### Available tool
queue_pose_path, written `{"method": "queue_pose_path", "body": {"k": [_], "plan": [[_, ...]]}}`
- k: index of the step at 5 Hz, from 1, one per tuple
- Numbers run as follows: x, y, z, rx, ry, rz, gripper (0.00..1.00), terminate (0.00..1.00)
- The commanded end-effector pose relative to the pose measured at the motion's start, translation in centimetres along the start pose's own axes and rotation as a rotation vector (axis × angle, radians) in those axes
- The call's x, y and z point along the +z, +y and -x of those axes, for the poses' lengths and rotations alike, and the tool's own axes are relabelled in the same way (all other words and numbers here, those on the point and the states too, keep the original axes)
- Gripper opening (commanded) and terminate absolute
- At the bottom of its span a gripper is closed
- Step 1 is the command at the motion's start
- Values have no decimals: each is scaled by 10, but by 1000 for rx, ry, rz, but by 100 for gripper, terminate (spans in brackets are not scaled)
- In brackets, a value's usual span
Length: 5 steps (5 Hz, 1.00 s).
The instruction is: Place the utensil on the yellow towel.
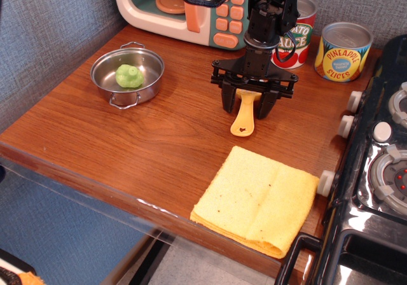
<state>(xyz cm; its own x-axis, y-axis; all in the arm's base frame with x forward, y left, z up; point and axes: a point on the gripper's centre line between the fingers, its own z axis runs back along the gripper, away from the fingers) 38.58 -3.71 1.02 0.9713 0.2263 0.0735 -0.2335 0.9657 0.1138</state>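
Note:
The yellow utensil lies on the wooden counter, handle toward me with a star-shaped hole at its near end; its head is hidden under the gripper. My black gripper is low over the utensil's upper part, open, one finger on each side of the handle. Whether the fingers touch it I cannot tell. The yellow towel lies folded at the counter's front right, a short way in front of the utensil's handle end.
A steel pot holding a green toy stands at the left. A toy microwave is at the back, with a tomato sauce can and a pineapple can beside it. A toy stove borders the right edge.

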Motion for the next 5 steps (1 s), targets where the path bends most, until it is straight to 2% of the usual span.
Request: {"method": "queue_pose_path", "body": {"k": [1,2,3,4,5], "plan": [[21,6,0,-2,-57,-9,0,0],[52,8,3,10,-139,3,0,0],[98,5,14,2,-258,37,0,0],[131,-4,45,-26,-309,87,0,0],[130,-15,93,-78,-276,131,0,0]]}}
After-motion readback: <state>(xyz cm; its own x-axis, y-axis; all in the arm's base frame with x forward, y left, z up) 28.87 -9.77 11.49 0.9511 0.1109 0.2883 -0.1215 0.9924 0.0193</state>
